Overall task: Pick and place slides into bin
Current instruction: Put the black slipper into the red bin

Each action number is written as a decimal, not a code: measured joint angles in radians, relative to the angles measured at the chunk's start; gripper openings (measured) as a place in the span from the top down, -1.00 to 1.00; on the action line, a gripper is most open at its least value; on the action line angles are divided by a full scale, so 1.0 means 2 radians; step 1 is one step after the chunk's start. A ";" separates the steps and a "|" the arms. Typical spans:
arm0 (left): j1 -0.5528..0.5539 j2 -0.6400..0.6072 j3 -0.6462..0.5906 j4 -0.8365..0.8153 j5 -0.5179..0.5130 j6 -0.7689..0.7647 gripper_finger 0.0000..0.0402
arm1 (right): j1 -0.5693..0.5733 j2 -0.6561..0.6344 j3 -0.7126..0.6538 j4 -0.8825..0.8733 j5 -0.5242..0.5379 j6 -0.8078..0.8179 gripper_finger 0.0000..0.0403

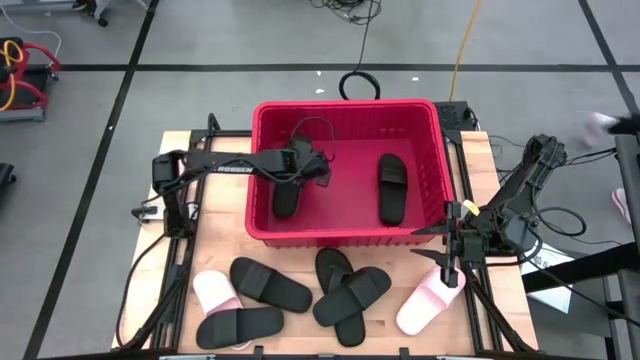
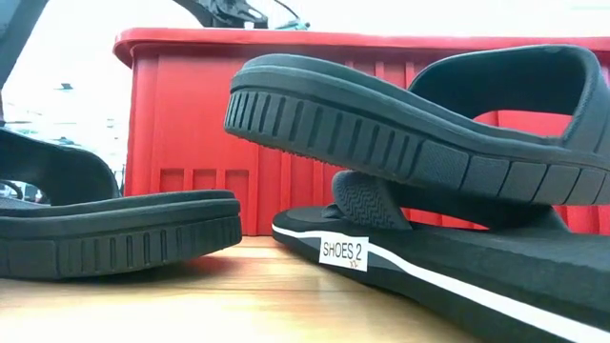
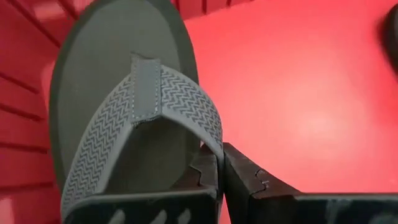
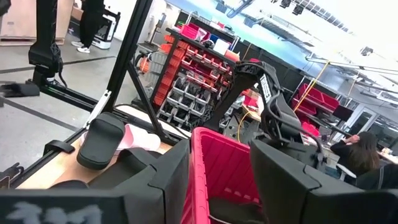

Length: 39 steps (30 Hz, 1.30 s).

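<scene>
Red bin (image 1: 262,170): left gripper (image 1: 300,165) inside — clamped on thong slide's (image 1: 287,195) strap.
Risk: strap snagging on release.
Right gripper (image 1: 452,262): spread, empty.

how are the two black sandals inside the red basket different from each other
The thong sandal hangs in the red basket's left half, with the shut left gripper at its strap; the wide-strap slide lies in the right half, with no gripper near it. The thong sandal has a narrow Y-shaped strap; the slide has one broad band. Both are black but only the slide rests flat on the basket floor, lengthwise.
</scene>
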 joint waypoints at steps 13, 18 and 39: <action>0.020 0.012 0.000 -0.039 0.005 -0.017 1.00 | 0.000 0.000 0.000 0.000 -0.001 0.001 0.21; 0.020 0.011 0.000 -0.037 0.012 -0.017 1.00 | 0.000 0.000 0.000 0.000 -0.001 0.000 0.21; 0.020 0.018 -0.003 -0.024 0.019 -0.015 0.96 | 0.000 0.000 0.000 0.000 -0.002 -0.001 0.21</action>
